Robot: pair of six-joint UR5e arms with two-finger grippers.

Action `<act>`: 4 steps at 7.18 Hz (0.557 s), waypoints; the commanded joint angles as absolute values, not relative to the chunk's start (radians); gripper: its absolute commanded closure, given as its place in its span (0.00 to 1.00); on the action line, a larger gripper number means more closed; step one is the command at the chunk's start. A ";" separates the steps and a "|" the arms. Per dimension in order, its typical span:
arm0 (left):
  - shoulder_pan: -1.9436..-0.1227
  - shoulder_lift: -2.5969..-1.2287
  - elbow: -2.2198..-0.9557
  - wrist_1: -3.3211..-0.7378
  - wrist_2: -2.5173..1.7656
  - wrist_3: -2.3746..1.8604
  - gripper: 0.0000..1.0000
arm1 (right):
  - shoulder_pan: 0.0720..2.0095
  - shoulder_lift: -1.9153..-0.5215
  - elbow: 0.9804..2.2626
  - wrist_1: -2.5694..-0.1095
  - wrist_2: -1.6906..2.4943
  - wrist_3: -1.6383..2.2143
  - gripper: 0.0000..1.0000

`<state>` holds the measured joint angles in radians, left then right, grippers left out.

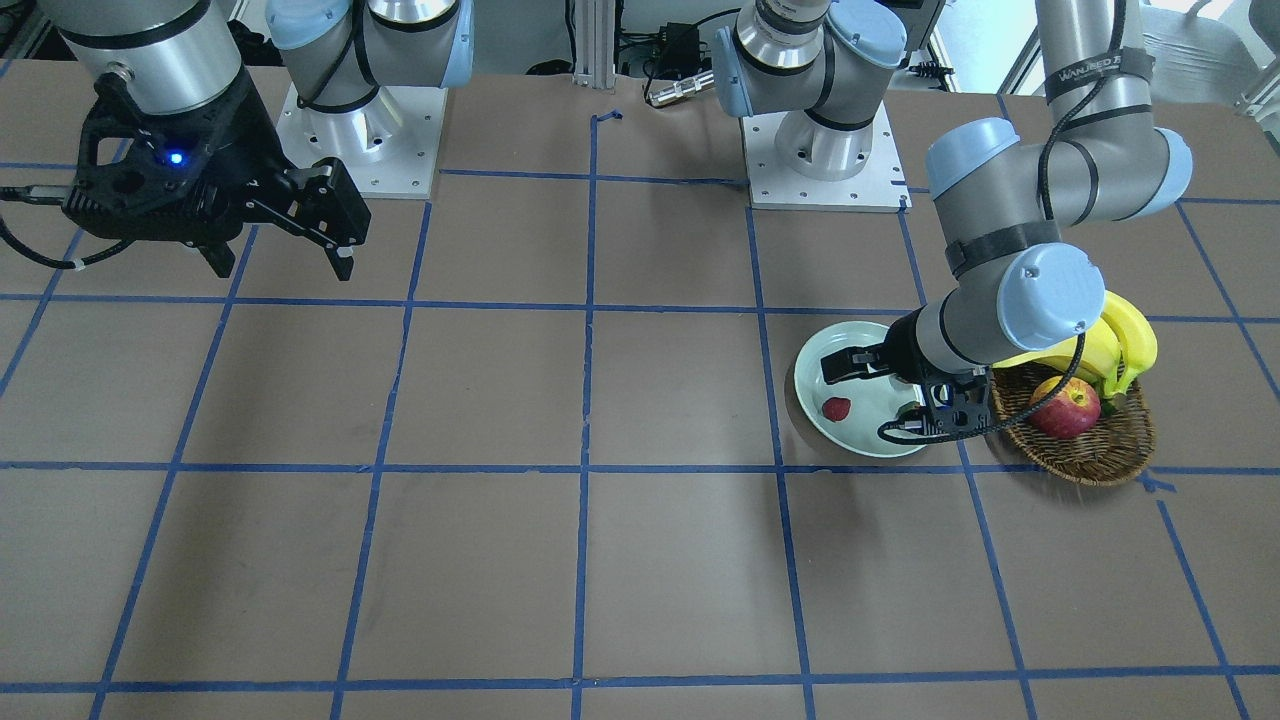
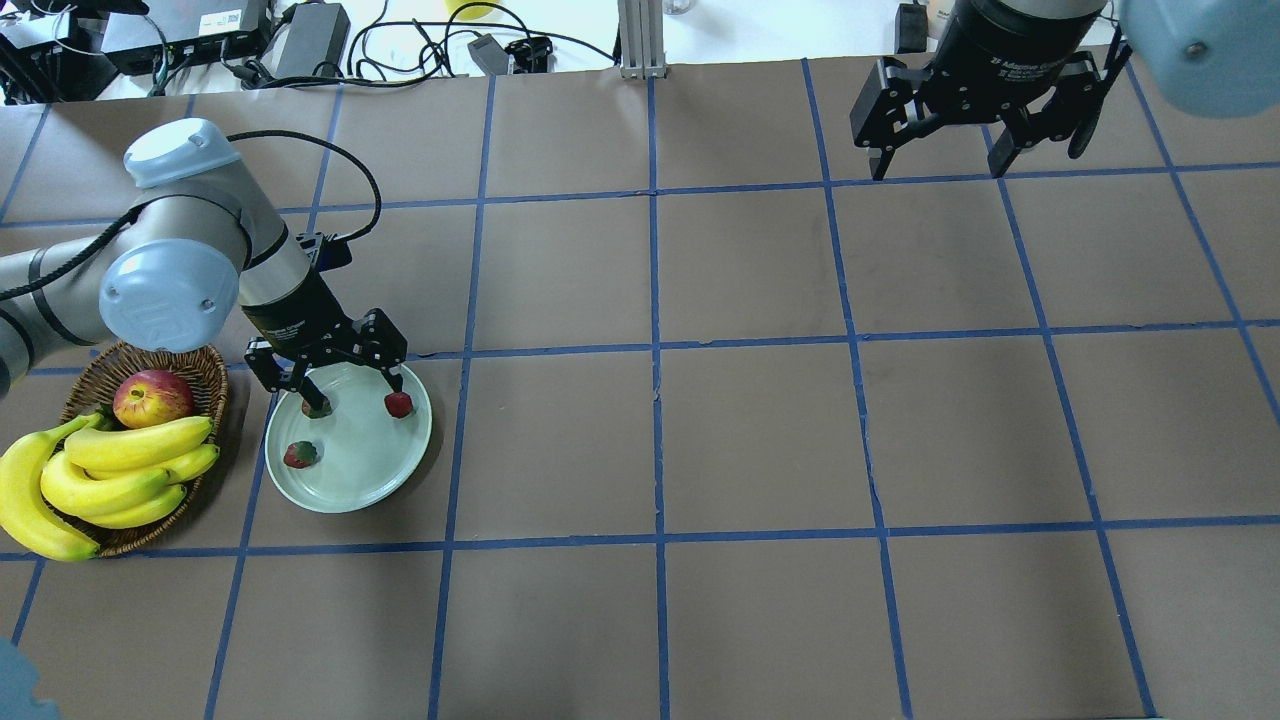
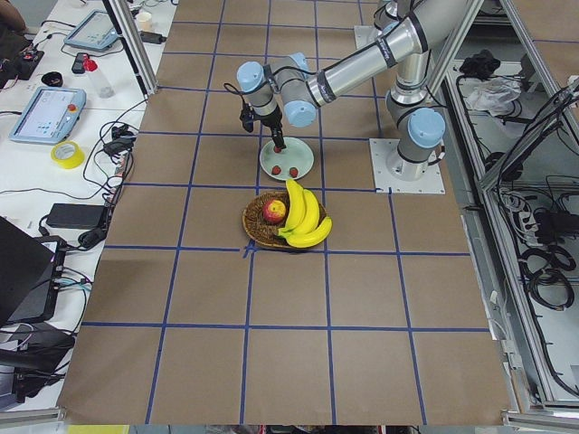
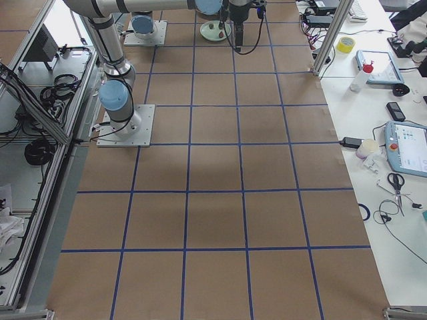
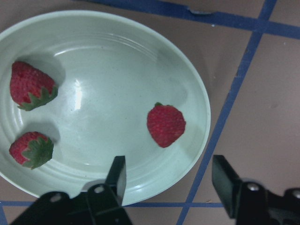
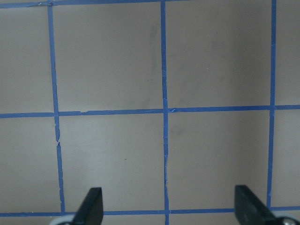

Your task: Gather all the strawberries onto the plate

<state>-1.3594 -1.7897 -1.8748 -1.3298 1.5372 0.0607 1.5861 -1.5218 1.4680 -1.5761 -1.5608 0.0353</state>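
Note:
The pale green plate [image 2: 360, 472] lies at the table's left, and all three strawberries lie in it. In the left wrist view the plate [image 5: 117, 65] holds one strawberry [image 5: 166, 124] near its right rim and two [image 5: 32, 86] [image 5: 31, 149] at its left. From overhead the strawberries sit at the plate's far right [image 2: 399, 404], its far left [image 2: 316, 407] and its near left [image 2: 300, 455]. My left gripper [image 2: 350, 392] hangs open and empty just above the plate's far side, also seen in its wrist view [image 5: 171, 183]. My right gripper [image 2: 938, 168] is open and empty, high over the far right of the table.
A brown wicker basket [image 2: 208, 372] stands just left of the plate, touching or nearly so. It holds a red-yellow apple [image 2: 152, 397] and a bunch of bananas [image 2: 110, 470]. The right wrist view shows only brown table with blue tape lines [image 6: 164, 112].

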 commanded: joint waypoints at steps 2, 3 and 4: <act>-1.396 -1.679 -1.729 -1.402 1.537 0.125 0.00 | 1.586 -1.522 1.468 -1.575 -1.562 0.035 0.00; -1.410 -1.634 -1.698 -1.443 1.540 0.214 0.00 | 1.586 -1.522 1.468 -1.577 -1.562 0.035 0.00; -1.416 -1.600 -1.692 -1.448 1.545 0.241 0.00 | 1.586 -1.522 1.468 -1.575 -1.562 0.035 0.00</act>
